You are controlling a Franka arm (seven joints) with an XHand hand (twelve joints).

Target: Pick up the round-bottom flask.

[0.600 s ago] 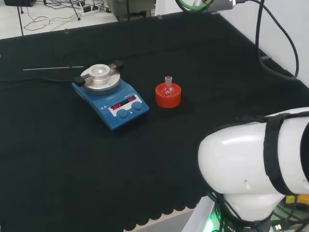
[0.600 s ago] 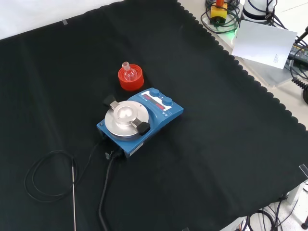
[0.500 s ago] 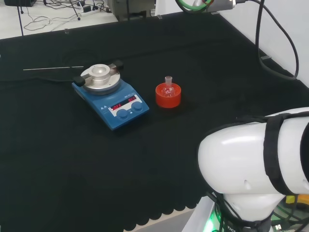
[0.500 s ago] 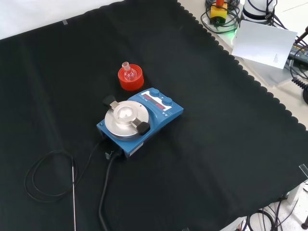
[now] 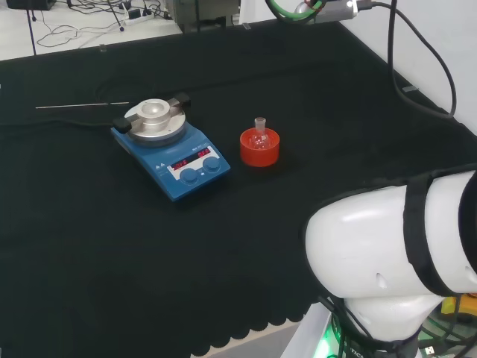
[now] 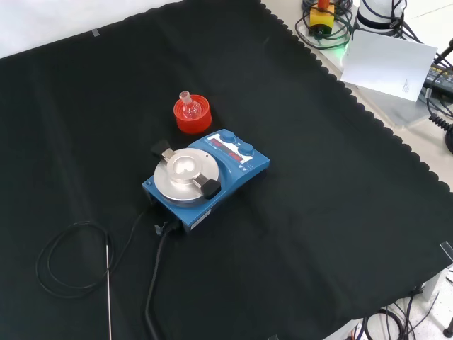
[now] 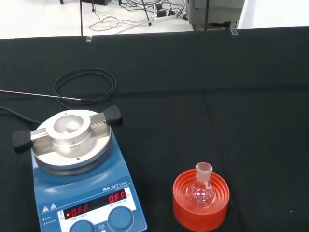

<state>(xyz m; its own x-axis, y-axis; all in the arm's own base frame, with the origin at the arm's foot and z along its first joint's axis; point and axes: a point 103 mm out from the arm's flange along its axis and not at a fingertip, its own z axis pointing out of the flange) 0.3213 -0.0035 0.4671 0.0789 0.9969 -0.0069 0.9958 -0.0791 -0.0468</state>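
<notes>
A small clear round-bottom flask (image 5: 259,133) stands upright, neck up, in a red ribbed ring stand (image 5: 259,148) near the middle of the black cloth. In the front view the flask (image 6: 187,105) and its stand (image 6: 192,115) sit just beyond the blue stirrer. The wrist view looks at the flask (image 7: 202,192) in its stand (image 7: 200,203) from a distance, with nothing touching it.
A blue magnetic stirrer (image 5: 170,149) with a round metal top sits left of the stand in the head view; its black cable (image 6: 157,283) and a thin metal probe (image 6: 108,290) trail away. The arm's white link (image 5: 395,253) bulks at the head view's lower right.
The arm's white link at the head view's right has shifted slightly. The flask, stand and stirrer have stayed put.
</notes>
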